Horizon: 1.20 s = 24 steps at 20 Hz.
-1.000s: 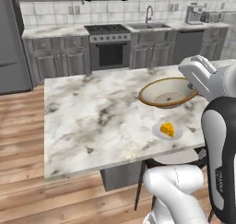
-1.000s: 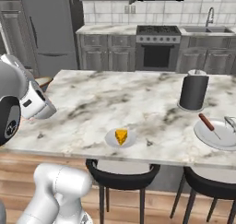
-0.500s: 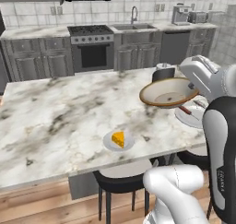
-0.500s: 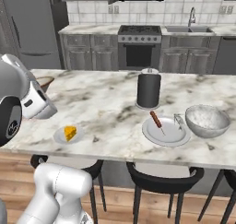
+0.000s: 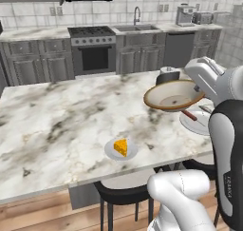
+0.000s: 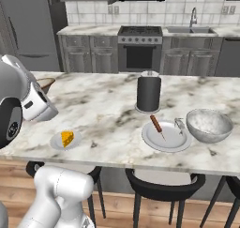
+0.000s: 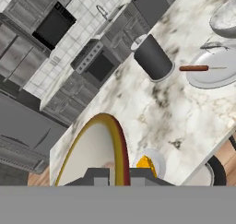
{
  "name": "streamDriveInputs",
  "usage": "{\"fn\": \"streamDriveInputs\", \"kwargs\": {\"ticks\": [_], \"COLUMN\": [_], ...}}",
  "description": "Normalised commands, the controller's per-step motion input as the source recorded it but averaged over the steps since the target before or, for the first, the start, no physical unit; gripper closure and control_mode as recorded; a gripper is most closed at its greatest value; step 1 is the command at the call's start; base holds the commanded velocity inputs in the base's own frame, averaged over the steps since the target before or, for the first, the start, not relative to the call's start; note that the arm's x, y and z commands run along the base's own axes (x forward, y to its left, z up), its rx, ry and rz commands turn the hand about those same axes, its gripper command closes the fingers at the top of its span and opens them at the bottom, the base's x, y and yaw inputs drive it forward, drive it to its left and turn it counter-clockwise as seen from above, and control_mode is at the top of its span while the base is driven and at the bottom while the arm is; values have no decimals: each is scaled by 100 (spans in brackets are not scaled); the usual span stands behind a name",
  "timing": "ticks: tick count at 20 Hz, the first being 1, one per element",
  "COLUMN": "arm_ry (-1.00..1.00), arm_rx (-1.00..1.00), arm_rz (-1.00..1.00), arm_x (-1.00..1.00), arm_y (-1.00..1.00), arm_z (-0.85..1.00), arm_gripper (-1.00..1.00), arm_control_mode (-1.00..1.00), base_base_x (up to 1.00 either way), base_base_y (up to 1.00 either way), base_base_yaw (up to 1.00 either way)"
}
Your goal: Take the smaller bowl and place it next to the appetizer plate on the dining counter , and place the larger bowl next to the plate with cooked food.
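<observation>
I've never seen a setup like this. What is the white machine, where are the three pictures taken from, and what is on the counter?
It is a white robot arm on a wheeled base in a simulated kitchen. Two cameras sit behind it, left and right; the third rides on its hand. Its fingers are shut on the rim of the smaller bowl, held above the dining counter. On the counter lie the appetizer plate with its cheese wedge, a dark canister, a plate with a sausage and the larger bowl.
</observation>
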Motion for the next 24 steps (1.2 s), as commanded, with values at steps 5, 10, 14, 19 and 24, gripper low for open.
{"fn": "streamDriveInputs", "kwargs": {"ticks": [5, 10, 14, 19, 24], "arm_ry": [0, 2, 2, -3, -8], "arm_rx": [0, 0, -2, 0, 0], "arm_rz": [0, -1, -3, 0, 0], "arm_x": [0, 0, 6, 11, 10], "arm_y": [0, 0, -15, -34, -23], "arm_z": [0, -2, -21, -38, -45], "arm_gripper": [100, 100, 100, 100, 100], "arm_control_mode": [100, -100, -100, -100, -100], "base_base_x": [16, 2, 0, 0, 0], "base_base_y": [25, 0, 0, 0, 0], "base_base_yaw": [0, -1, 0, 0, 0]}}
